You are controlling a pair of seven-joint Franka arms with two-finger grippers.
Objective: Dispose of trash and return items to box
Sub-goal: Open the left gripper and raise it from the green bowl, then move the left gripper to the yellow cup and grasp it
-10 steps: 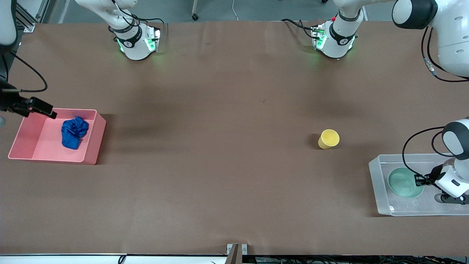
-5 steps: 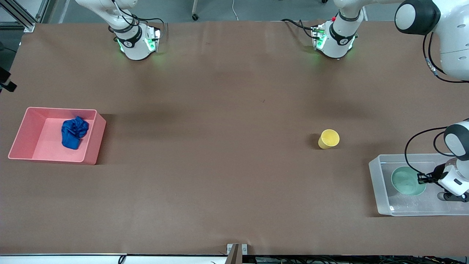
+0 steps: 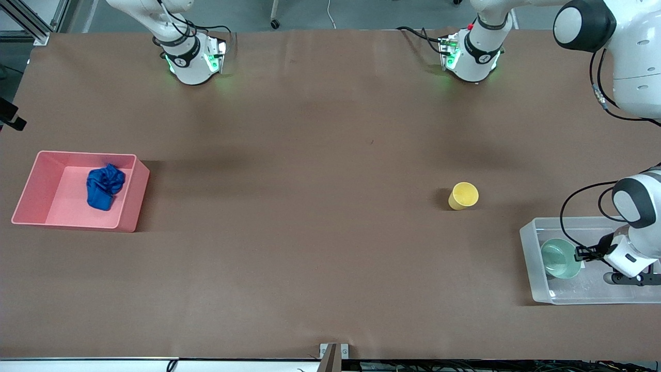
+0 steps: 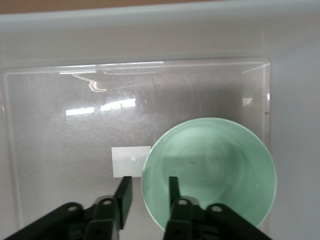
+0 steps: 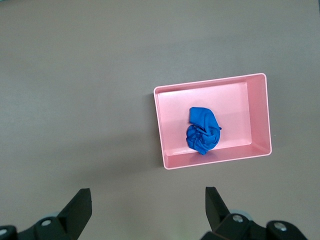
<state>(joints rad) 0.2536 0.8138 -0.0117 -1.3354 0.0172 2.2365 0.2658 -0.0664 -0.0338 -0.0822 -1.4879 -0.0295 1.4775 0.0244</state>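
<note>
**A:** Where does the task stand?

**B:** I count 3 things to sort. The trash [image 3: 105, 186], a blue wad, lies in the pink bin [image 3: 135, 194] at the right arm's end of the table [image 3: 310, 206], so I judge that part done. The bowl [image 3: 561, 258] is inside the box [image 3: 532, 268] at the left arm's end, and I'm just letting go: the left claw [image 4: 146, 189] has its fingers opening at the bowl's rim, 1 inside and 1 outside. The cup [image 3: 463, 195] stands alone on the table, farther from the front camera than the box and well apart from it. So I'd say 1 of 3 is finished, 1 is nearly there, and the cup is all to do.

**A:** And the right arm?

**B:** It waits. The right claw [image 5: 148, 202] hangs high over the table near the pink bin, fingers spread wide, holding nothing.

**A:** Anything you can't make out?

**B:** Several things. In the front view the right claw is out of the picture; only a dark scrap shows at the edge. I can't tell whether the bowl sits on the box floor or is still just above it; the left wrist view shows it partly over the white label [image 4: 127, 161]. The left arm also covers part of the box.
</note>
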